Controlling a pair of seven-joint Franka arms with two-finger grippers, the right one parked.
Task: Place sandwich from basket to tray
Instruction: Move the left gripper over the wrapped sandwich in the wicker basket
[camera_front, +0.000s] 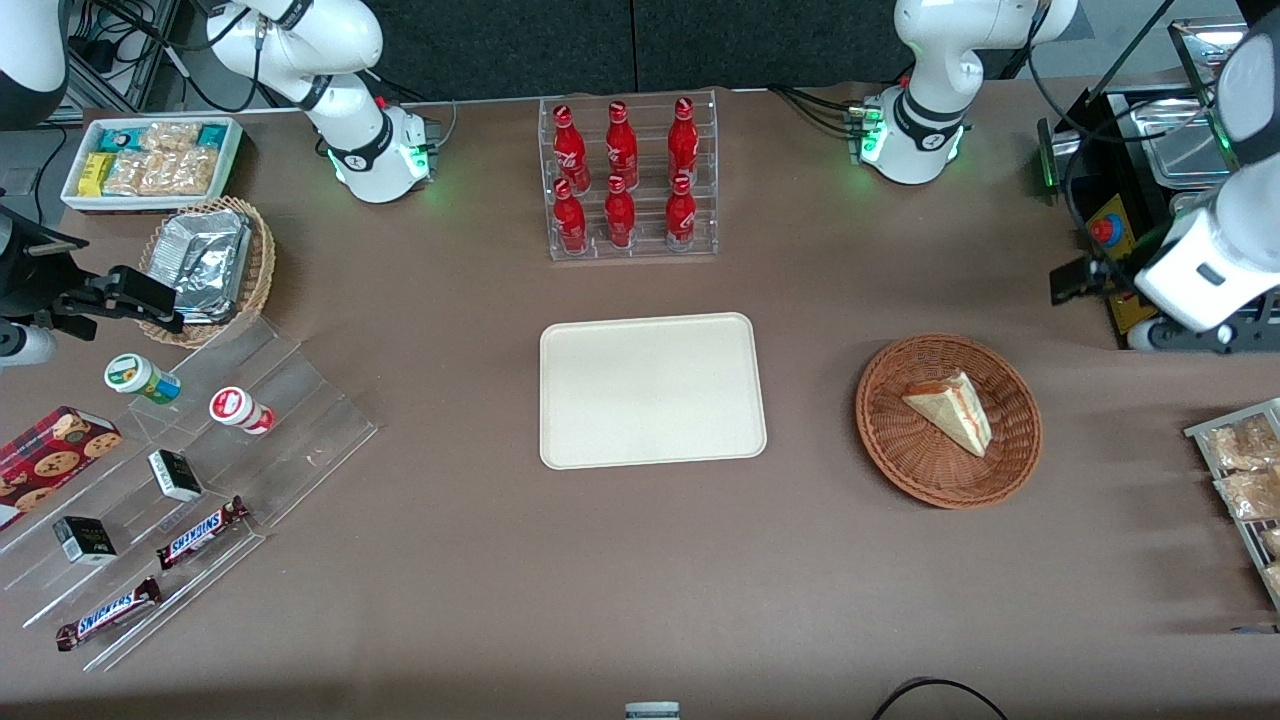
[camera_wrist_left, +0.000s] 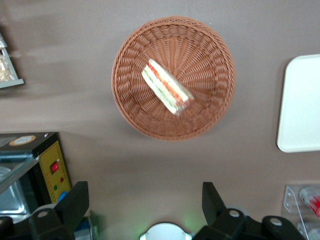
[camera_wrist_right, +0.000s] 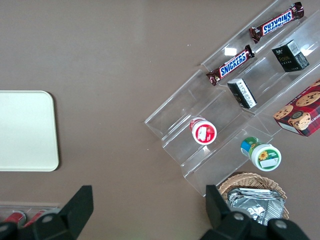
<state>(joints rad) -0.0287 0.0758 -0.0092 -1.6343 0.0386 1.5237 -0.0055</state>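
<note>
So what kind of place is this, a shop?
Probably a pretend snack shop in a robot lab. Red bottles stand in a clear rack, chocolate bars lie on display steps, and a sandwich waits in a basket. The open gripper hovers high up, not yet above it.

The gripper (camera_wrist_left: 145, 210) shows only its two dark fingertips, wide apart, the rest cut off. The tray (camera_wrist_left: 301, 102) runs off the wrist picture's edge. The sandwich (camera_wrist_left: 167, 87) looks slightly blurred there.

"SNICKERS" on two chocolate bars (camera_wrist_right: 228, 65)
</note>
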